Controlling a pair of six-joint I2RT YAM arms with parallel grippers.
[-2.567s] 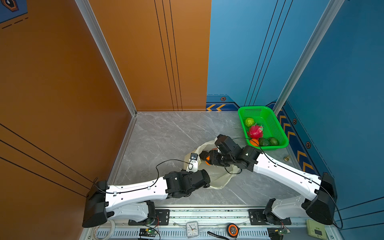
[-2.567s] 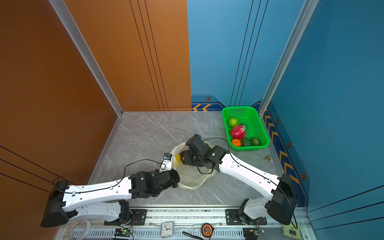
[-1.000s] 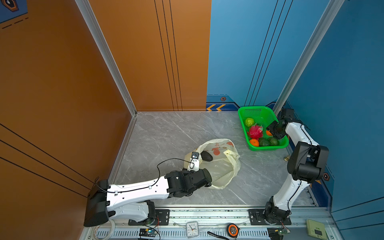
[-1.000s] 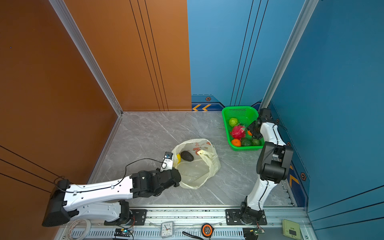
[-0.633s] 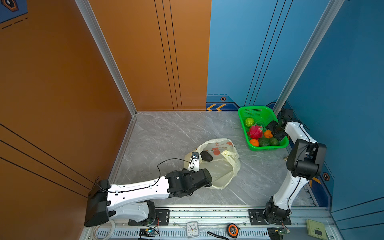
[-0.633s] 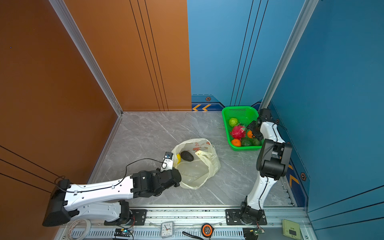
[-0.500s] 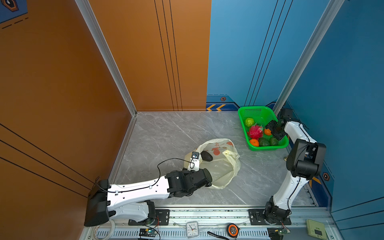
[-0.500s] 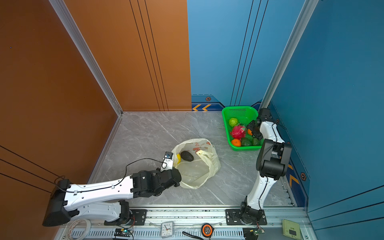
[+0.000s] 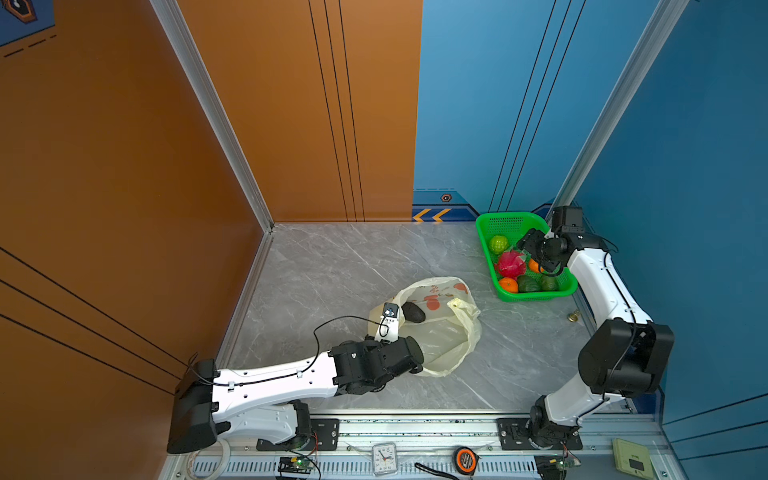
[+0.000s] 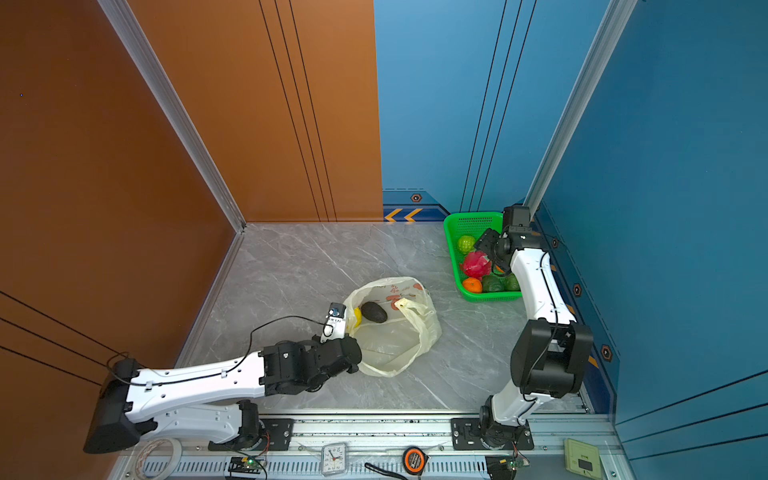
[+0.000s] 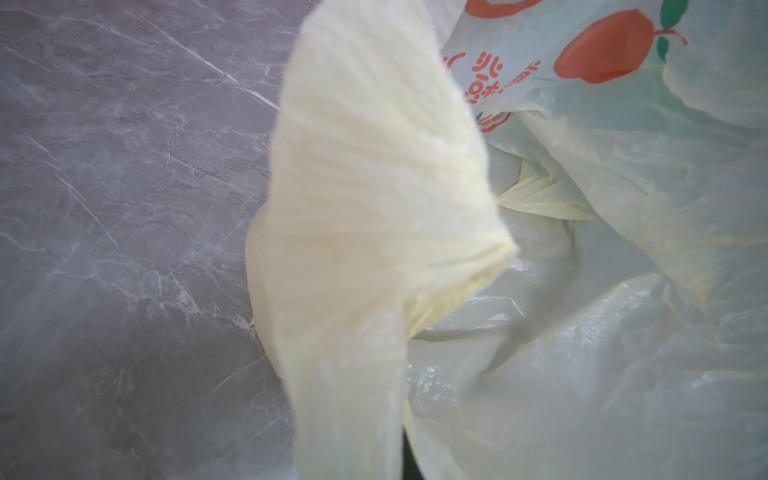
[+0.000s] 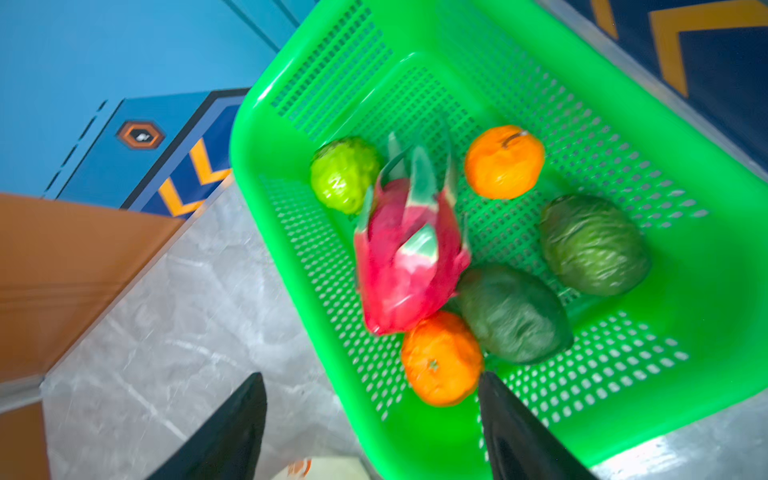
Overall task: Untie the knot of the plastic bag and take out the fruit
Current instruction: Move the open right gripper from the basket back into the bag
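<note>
The plastic bag lies open-mouthed on the grey floor; no knot is in view. Inside it lie a dark avocado and a yellow fruit. My left gripper is shut on the bag's left edge. In the left wrist view the cream plastic streams out of the jaws and hides them. My right gripper hangs open and empty over the green basket. That basket holds a dragon fruit, two oranges, a green round fruit and two dark green fruits.
The basket stands in the back right corner against the blue wall. A small brass object lies on the floor near the right arm. A clock and a tape measure sit on the front rail. An orange wall bounds the left side.
My right gripper went from the bag to the basket with an orange, then opened; the orange now lies in the basket. The left arm has held still.
</note>
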